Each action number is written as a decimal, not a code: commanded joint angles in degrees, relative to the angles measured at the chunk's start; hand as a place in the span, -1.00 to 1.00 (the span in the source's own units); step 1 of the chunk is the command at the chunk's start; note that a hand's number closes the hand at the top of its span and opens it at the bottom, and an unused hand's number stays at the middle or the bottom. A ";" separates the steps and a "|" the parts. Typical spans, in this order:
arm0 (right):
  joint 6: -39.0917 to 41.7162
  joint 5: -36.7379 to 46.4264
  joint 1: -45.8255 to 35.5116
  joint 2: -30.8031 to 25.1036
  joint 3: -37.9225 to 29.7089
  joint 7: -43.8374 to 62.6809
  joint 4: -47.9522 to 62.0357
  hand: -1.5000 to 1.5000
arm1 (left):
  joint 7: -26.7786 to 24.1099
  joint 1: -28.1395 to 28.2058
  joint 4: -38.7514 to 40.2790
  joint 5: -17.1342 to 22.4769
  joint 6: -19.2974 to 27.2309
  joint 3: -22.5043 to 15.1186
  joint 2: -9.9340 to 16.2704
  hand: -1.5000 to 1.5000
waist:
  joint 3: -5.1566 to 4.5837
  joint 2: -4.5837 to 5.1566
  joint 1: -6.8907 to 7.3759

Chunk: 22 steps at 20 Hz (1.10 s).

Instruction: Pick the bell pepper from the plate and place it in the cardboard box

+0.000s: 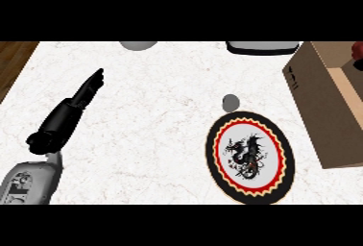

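Observation:
The round plate (249,157), black-rimmed with a red and yellow ring and a dragon drawn in its white centre, lies on the counter right of the middle with nothing on it. The open cardboard box (320,103) stands at the right edge, just beside the plate. A red rounded thing (358,49), likely the bell pepper, shows inside the box at the top right corner, cut by the view's edge. My left hand (79,98) rests at the left with fingers straight, pointing away, far from plate and box. My right hand only just shows at the right edge.
A small grey oval (231,102) sits on the counter just beyond the plate. A grey rounded object (138,45) and a dark-and-white object (262,47) stand at the far edge. Wooden floor (14,60) shows past the counter's left edge.

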 commanded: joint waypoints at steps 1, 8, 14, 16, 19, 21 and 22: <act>5.23 -3.32 2.85 -3.44 -2.35 -6.35 3.94 1.00 | 2.51 0.76 -2.87 0.33 -0.74 -0.29 0.05 0.00 | 0.04 0.00 0.60; 15.52 -6.68 5.17 -4.00 -3.56 -10.08 6.84 -1.00 | -1.45 0.75 1.06 -1.82 0.37 -0.18 -0.71 0.00 | 0.00 -0.04 0.04; 11.30 -11.23 8.12 -5.70 -6.44 -24.07 2.61 -1.00 | -2.54 3.21 -1.19 -1.18 -0.72 0.15 -0.34 0.00 | 0.05 -0.16 0.21; 6.50 -14.65 5.26 -4.18 -9.80 -24.72 -0.73 -1.00 | -0.74 0.89 0.63 -1.25 0.03 0.30 -1.10 0.00 | 0.06 -0.28 -0.56; -0.40 -24.94 3.90 -3.00 -20.48 -27.98 -3.61 -1.00 | -1.58 2.46 0.68 -0.37 -0.48 1.90 0.18 0.00 | 0.24 -0.82 -1.78; -4.53 -30.11 3.96 -2.32 -26.39 -28.24 -3.88 -1.00 | -1.55 2.59 0.12 -0.22 -0.71 1.25 -0.37 0.00 | 0.30 -0.48 -1.30; -5.46 -32.46 3.88 -2.29 -28.82 -28.91 -4.26 -1.00 | -1.75 2.96 -1.14 0.32 -1.30 1.58 0.20 0.00 | 0.28 -0.59 -0.78</act>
